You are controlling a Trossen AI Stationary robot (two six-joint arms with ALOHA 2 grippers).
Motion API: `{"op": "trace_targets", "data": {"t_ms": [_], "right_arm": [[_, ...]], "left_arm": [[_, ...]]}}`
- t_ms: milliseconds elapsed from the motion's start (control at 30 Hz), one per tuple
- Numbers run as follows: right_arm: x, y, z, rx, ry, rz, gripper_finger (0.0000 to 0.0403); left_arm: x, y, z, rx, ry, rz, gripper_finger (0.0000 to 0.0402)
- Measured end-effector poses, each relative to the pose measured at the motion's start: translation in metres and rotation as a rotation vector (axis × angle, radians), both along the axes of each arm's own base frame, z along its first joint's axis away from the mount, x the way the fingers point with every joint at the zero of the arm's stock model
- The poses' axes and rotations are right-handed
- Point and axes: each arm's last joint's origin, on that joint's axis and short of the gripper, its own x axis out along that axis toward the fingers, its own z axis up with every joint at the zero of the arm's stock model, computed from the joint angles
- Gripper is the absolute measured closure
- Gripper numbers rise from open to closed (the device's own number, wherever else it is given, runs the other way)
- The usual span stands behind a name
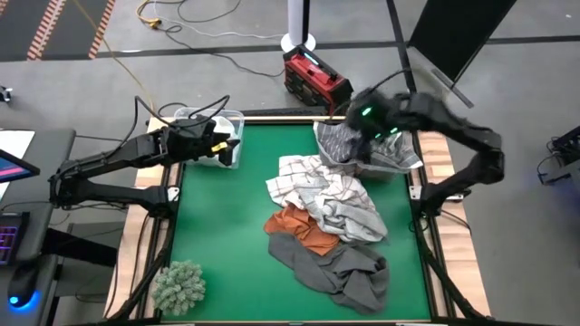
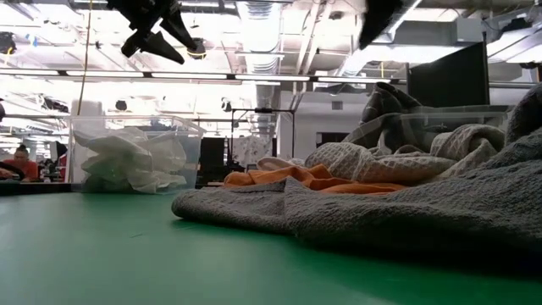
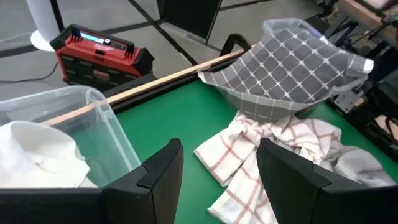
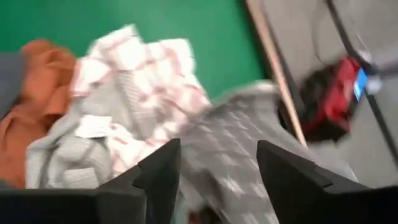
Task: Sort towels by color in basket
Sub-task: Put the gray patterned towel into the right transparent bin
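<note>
R gripper [image 4: 217,171] jaws spread, empty, above grey checked towel [image 1: 367,145] draped over far-right bin [image 3: 280,28], L gripper [image 3: 219,171] also open w/ nothing over white-towel bin [image 1: 227,122]; lift R straight up, avoid snagging cloth

The table [image 1: 227,235] has a green top edged with pale wood. Around it lies a grey floor [image 1: 227,27] crossed by dark and yellow cables [image 1: 149,18]. A red and black case [image 1: 313,77] sits on the floor just beyond the table's far edge, near a white round stand base [image 1: 298,41]. Striped hazard tape [image 1: 54,27] marks the floor at the far left. In the low view, ceiling ducts and bright strip lights [image 2: 279,78] run overhead, a dark screen [image 2: 449,76] stands at the right, and a person in red [image 2: 19,163] sits far off at the left.
</note>
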Motion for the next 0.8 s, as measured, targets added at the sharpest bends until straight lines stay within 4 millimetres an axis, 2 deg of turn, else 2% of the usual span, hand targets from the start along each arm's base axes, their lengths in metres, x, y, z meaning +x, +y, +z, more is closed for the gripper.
{"op": "trace_targets", "data": {"t_ms": [167, 333, 533, 800], "right_arm": [[0.048, 0.016, -0.04, -0.069, 0.211, 0.18, 0.0144], [0.078, 0.01, -0.079, -0.113, 0.398, 0.191, 0.0142], [0.097, -0.004, -0.124, -0.048, 0.587, 0.177, 0.0142], [0.11, -0.024, -0.177, 0.039, 0.795, 0.134, 0.0149]], "left_arm": [[0.0, 0.0, -0.001, -0.002, 0.006, -0.001, 0.0207], [0.0, 0.0, -0.001, 0.002, 0.017, -0.023, 0.0207], [0.0, -0.001, -0.002, 0.009, 0.027, -0.033, 0.0207], [0.001, -0.002, -0.002, 0.015, 0.04, -0.116, 0.0207]]}}
